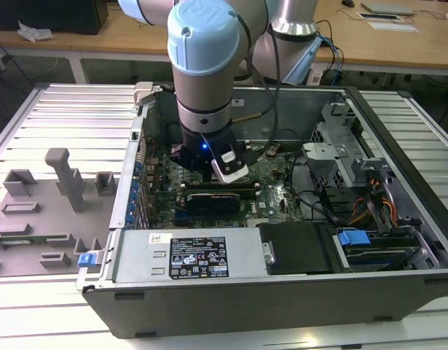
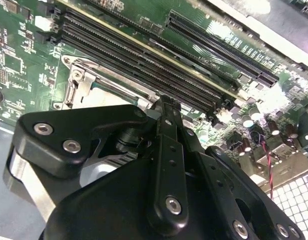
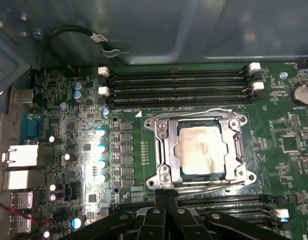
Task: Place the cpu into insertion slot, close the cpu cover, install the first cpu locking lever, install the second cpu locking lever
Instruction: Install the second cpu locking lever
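In the first wrist view the cpu, a pale silvery square, lies in the insertion slot on the green board. The silver cpu cover lies flat over it, framing the chip. One thin wire locking lever runs along one side of the socket and another along the opposite side. My gripper is shut with its black fingertips together, nothing between them, at the socket's edge by the second lever. In the second wrist view the gripper covers most of the socket. In the exterior view the gripper reaches down into the open computer case.
Long black memory slots flank the socket on both sides. Capacitors and rear ports sit beside it. The case wall, a power supply, drive cage and cables hem the arm in.
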Robot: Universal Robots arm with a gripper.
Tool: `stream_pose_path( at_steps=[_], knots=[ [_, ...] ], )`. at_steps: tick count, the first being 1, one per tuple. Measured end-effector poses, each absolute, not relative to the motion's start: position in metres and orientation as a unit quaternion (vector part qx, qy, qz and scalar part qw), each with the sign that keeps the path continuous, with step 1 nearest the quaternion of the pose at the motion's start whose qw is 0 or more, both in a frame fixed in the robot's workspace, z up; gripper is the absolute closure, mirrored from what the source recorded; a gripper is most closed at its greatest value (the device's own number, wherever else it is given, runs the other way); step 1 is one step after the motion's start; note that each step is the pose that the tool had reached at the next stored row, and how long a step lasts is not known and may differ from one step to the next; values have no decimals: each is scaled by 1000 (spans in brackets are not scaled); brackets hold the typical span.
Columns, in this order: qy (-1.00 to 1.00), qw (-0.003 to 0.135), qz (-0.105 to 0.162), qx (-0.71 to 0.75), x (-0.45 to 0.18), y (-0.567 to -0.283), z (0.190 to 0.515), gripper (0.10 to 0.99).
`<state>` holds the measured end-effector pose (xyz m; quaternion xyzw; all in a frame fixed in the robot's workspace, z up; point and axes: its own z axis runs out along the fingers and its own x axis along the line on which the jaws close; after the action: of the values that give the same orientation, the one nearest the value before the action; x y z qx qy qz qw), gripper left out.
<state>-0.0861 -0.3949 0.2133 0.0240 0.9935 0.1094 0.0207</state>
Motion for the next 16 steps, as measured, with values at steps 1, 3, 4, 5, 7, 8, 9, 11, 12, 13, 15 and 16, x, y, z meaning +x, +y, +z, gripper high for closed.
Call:
stream_pose_path(
  at_steps=[1, 3, 4, 5, 7, 8, 9, 11, 12, 13, 15, 16],
  knots=[
    [993, 21, 109, 24, -86, -394, 213, 980],
    [993, 20, 109, 24, -87, -393, 211, 980],
    [993, 20, 110, 24, -87, -393, 210, 980],
    [993, 20, 110, 24, -87, -393, 209, 980],
    [993, 20, 111, 24, -88, -392, 206, 980],
    [993, 20, 111, 24, -89, -392, 205, 980],
    [993, 20, 112, 24, -90, -391, 204, 980],
    [993, 20, 112, 24, -90, -390, 202, 980],
    [993, 20, 113, 24, -90, -389, 202, 980],
    [993, 20, 114, 24, -91, -388, 201, 980],
    [993, 20, 114, 24, -92, -387, 199, 980],
    [993, 20, 114, 24, -92, -386, 198, 980]
  ],
)
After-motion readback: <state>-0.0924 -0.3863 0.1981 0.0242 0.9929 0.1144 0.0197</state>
